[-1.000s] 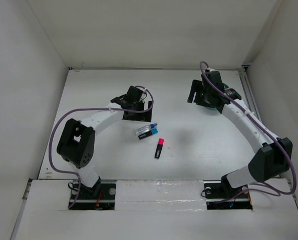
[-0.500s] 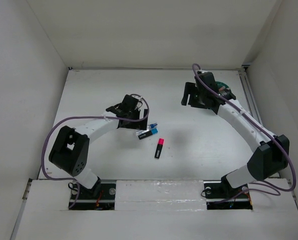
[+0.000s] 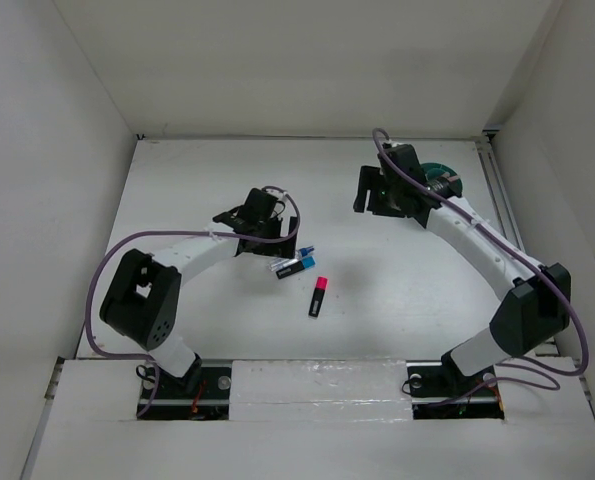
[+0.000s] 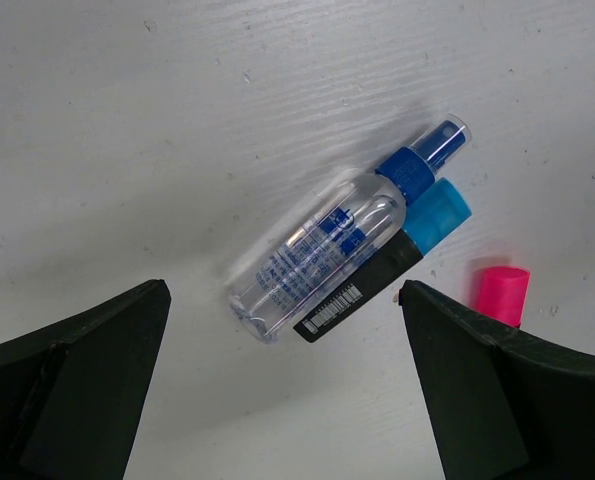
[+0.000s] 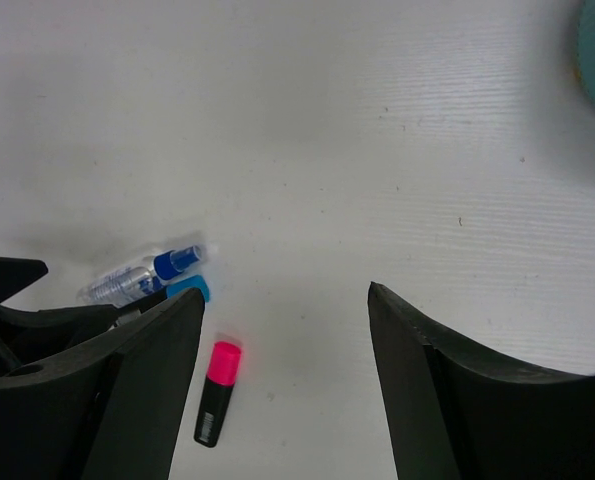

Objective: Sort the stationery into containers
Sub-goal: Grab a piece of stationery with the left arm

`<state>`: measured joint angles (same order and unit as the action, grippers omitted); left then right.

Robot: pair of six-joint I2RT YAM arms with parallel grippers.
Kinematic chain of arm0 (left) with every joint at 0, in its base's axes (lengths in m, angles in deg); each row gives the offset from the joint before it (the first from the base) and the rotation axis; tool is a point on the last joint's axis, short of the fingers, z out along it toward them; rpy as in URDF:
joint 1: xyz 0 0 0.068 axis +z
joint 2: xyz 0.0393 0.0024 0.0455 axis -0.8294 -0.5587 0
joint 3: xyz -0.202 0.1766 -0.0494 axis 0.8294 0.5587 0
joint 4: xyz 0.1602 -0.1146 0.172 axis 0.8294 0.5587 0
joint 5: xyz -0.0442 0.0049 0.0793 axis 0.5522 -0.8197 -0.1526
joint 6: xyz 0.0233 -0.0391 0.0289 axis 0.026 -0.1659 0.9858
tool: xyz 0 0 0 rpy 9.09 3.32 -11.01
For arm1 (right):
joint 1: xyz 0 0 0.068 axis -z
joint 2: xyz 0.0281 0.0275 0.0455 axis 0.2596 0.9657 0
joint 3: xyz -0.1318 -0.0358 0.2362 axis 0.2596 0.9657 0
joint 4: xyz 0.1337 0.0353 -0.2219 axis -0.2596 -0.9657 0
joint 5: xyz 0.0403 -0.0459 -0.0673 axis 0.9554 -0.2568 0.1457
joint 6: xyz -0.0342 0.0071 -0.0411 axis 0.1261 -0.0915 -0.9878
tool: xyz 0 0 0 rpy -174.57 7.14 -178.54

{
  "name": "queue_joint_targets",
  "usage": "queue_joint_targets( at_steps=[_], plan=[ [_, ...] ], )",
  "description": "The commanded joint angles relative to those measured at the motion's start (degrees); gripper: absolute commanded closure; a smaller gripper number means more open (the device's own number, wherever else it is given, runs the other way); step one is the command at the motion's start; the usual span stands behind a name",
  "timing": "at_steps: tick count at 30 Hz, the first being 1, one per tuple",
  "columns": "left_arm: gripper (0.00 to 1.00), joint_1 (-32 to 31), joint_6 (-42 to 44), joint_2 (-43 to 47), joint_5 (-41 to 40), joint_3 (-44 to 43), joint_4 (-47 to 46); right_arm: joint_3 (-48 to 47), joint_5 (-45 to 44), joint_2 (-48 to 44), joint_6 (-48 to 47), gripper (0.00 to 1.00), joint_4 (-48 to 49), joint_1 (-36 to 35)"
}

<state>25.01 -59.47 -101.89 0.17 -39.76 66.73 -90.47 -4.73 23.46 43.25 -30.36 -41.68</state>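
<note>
Teal cup [image 3: 441,176] sits far right on the desk [image 3: 177,190], its inside hidden, while the clear tube [image 4: 322,255] touching the blue-capped highlighter [image 4: 387,275] and the pink-capped highlighter [image 3: 318,297] nearby lie unsorted; my left tool [image 4: 282,340] above them and my right tool [image 5: 285,300] both stand apart, empty.

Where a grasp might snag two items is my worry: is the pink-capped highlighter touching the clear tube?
No, the pink-capped highlighter lies apart from the clear tube, the blue-capped highlighter between them.
</note>
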Motion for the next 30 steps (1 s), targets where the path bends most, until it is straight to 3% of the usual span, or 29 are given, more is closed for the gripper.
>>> queue_joint_targets(
  at_steps=[1, 30],
  plan=[
    [0.01, 0.3, 0.9, 0.2, -0.1, -1.2, -1.4, -3.3, -0.1, 0.4, 0.7, 0.28, 1.6, -1.0],
    [0.11, 0.3, -0.2, -7.1, -1.0, -2.9, -1.4, -3.8, 0.5, 2.6, 0.1, 0.28, 2.6, 0.0]
  ],
)
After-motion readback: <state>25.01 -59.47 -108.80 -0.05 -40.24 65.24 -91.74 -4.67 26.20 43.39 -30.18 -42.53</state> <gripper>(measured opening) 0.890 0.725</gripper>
